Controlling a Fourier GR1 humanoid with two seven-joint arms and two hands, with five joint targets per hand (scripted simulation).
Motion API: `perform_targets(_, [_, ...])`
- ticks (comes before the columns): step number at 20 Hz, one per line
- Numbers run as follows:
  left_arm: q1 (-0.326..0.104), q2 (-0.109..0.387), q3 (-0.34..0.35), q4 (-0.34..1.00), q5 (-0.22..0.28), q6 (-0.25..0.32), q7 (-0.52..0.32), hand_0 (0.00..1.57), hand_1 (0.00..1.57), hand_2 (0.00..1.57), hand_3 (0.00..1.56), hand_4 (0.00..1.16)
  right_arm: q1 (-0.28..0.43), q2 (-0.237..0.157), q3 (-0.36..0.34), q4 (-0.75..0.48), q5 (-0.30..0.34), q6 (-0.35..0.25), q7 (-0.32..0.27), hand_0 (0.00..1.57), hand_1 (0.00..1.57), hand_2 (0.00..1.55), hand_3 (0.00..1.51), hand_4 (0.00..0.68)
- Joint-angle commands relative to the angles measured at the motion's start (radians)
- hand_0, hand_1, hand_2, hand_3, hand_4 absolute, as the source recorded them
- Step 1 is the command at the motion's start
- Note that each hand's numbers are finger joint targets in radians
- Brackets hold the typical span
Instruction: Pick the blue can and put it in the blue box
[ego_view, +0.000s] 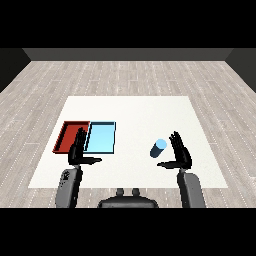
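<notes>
Light blue cylindrical can (159, 148) stands just left of right hand (181, 155), fingers straight, untouched. Left hand (78, 151) spread (overlapping the red tray (65, 134)). Light blue tray (101, 137) well apart; bare white table (135, 112) between.

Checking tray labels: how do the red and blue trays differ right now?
The red tray is the outer one at the left; the light blue tray lies on its right, nearer the blue can. The left hand overlaps the red tray's near corner and only borders the blue tray. Both hold nothing.
</notes>
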Motion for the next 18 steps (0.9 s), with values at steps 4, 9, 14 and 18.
perform_targets(4, [0.042,0.020,0.025,-0.050,0.025,-0.026,-0.001,0.00,0.00,0.00,0.00,0.00,0.020,0.019,-0.021,0.026,0.015,-0.027,-0.016,0.00,0.00,0.00,0.00,0.000])
perform_targets(9, [-0.071,0.038,0.048,0.008,0.033,-0.021,0.055,0.00,0.00,0.00,0.00,0.00,-0.059,0.026,-0.037,0.175,0.031,-0.039,-0.057,0.00,0.00,0.00,0.00,0.000])
perform_targets(14, [0.024,-0.009,0.008,-0.071,0.023,-0.004,0.041,0.00,0.00,0.00,0.00,0.00,-0.158,0.047,-0.035,0.241,0.031,-0.092,-0.005,0.00,0.00,0.00,0.00,0.000])
perform_targets(18, [0.092,-0.019,-0.010,-0.058,0.025,-0.040,-0.008,0.00,0.00,0.00,0.00,0.00,-0.236,-0.025,-0.116,0.447,-0.020,0.003,-0.096,0.00,0.00,0.00,0.00,0.000])
